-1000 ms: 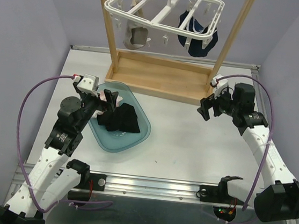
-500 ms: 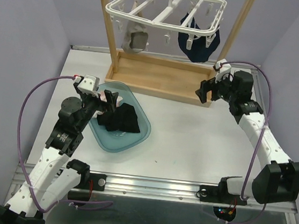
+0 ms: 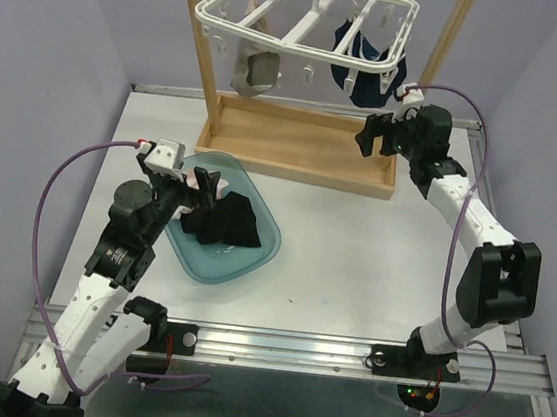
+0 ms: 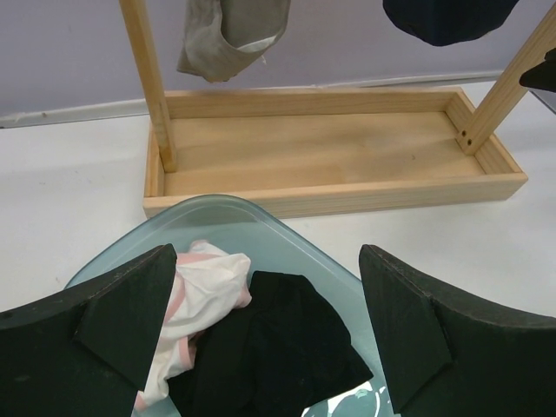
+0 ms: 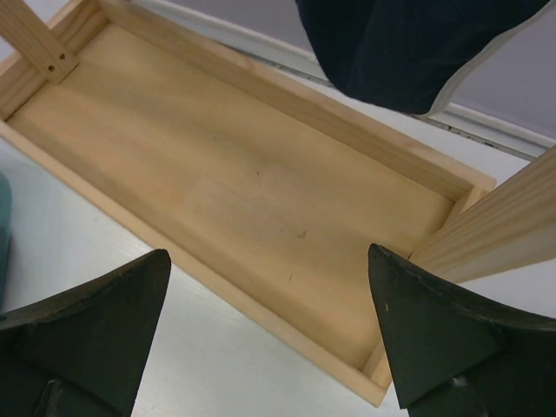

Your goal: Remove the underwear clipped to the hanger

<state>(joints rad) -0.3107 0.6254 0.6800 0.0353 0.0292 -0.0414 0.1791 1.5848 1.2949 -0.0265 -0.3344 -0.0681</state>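
Our right fingers (image 5: 434, 347) are spread wide and empty above the wooden stand (image 5: 243, 200), just under the navy underwear (image 5: 408, 43) clipped at the far right of the hanger (image 3: 306, 10). Our left fingers (image 4: 104, 330), also spread and empty, hover over the tray (image 4: 295, 243) on the bench (image 3: 372, 270), which holds a black pair (image 4: 278, 339) and a pink-white pair (image 4: 204, 295). A beige pair (image 3: 254, 68) hangs far left.

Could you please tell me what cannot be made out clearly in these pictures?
- How the navy underwear is clipped: in the top view this is too small and partly behind the bars of the hanger. Both wrist views cut it off at the top edge.
- Beige underwear: the left wrist view cuts off its upper part.
- Bin: the black garment and pink-white garment hide anything beneath.
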